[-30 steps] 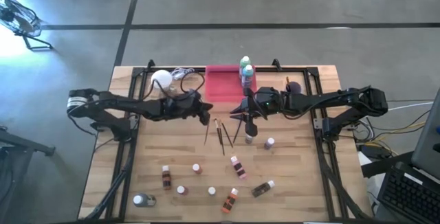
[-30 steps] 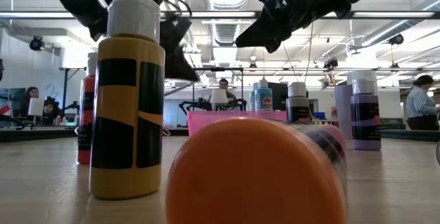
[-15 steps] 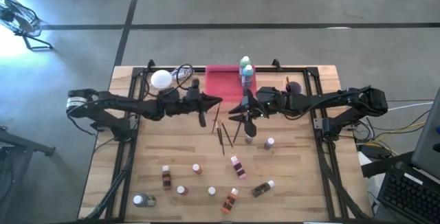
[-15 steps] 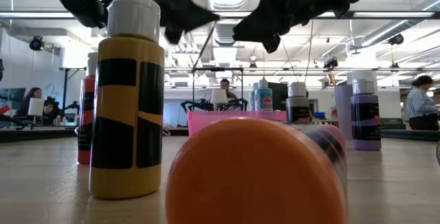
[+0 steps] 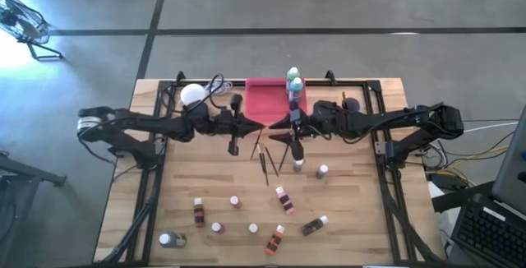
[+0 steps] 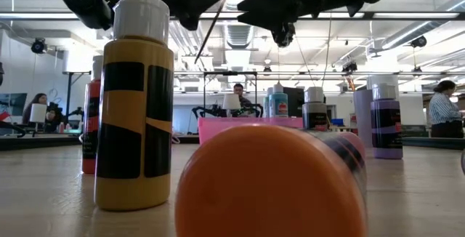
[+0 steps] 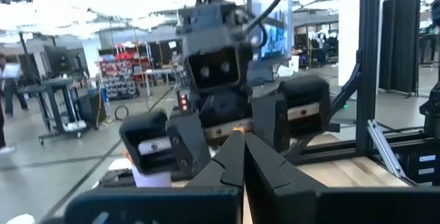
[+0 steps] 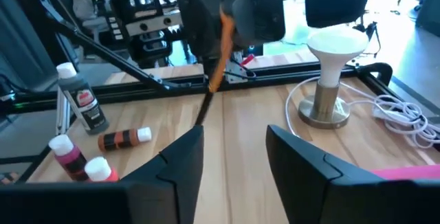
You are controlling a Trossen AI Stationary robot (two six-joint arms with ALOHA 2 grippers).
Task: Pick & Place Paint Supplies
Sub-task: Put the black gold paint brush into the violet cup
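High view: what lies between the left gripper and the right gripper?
A thin paintbrush, held by the shut left gripper, slants down before the open right gripper; the right wrist view shows it best.

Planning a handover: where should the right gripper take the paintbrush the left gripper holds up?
Take the paintbrush by its dark handle below the orange band, coming level from opposite the left gripper; it hangs slanted, and the open right gripper faces it.
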